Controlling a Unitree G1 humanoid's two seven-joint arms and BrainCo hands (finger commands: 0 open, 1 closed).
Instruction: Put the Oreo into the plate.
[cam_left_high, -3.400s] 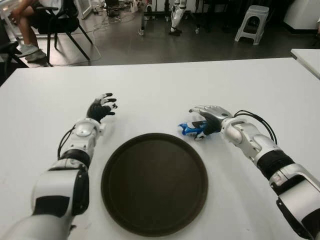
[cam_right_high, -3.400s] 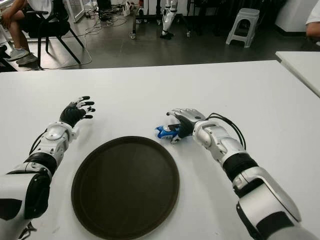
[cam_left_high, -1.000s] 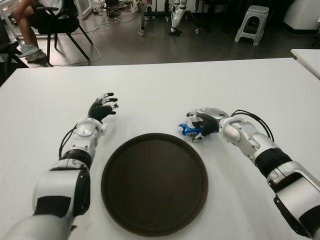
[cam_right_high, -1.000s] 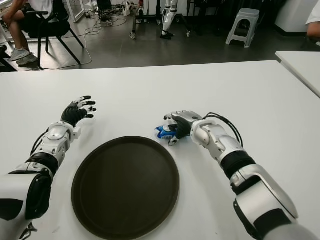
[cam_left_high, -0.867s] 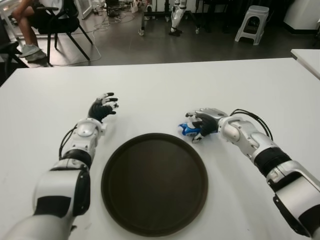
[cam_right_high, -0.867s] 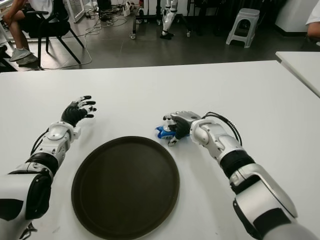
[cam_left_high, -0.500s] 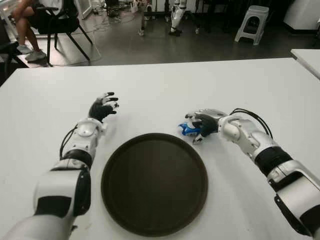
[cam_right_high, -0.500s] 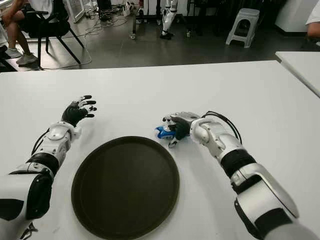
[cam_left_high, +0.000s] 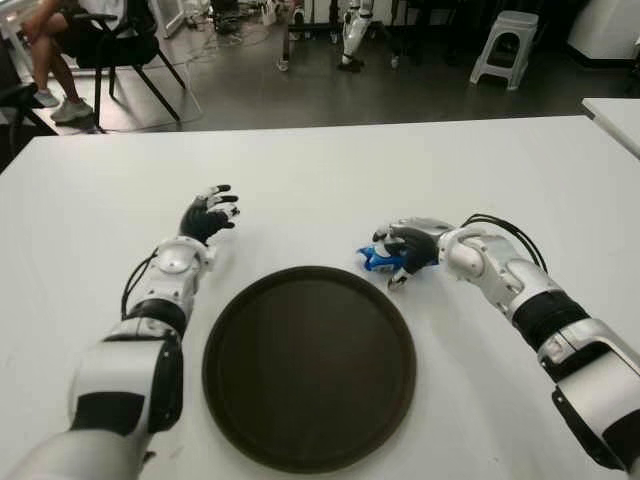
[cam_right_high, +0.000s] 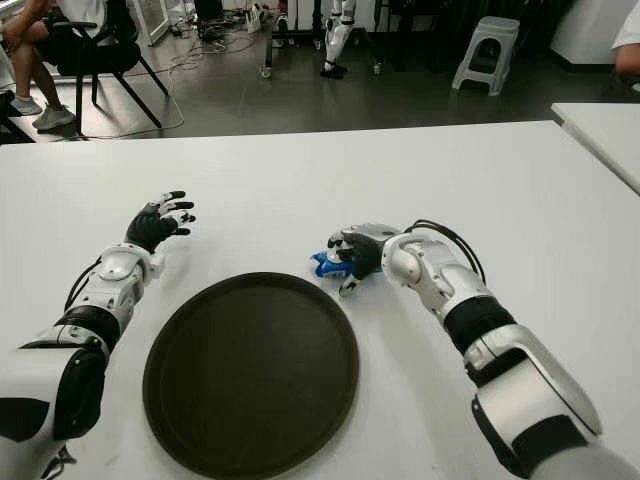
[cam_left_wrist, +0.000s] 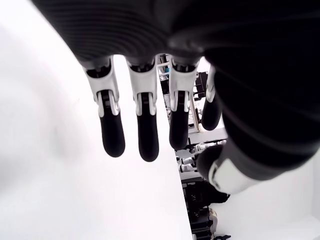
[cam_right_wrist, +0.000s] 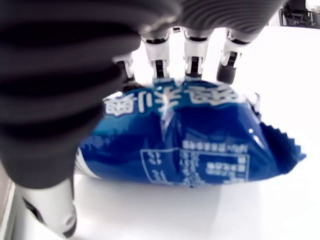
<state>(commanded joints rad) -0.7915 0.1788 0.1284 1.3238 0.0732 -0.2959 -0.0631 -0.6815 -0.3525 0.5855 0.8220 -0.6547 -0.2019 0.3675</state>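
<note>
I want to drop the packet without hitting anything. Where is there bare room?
The plate is bare all over, between the left hand and the right hand. The table beyond both hands is free too. It is crowded only at the plate's far right rim, where the right hand closes on the Oreo packet.

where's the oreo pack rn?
The blue Oreo pack lies on the white table just off the far-right rim of the dark plate, with the right hand closing over it; none of it is on the plate.
</note>
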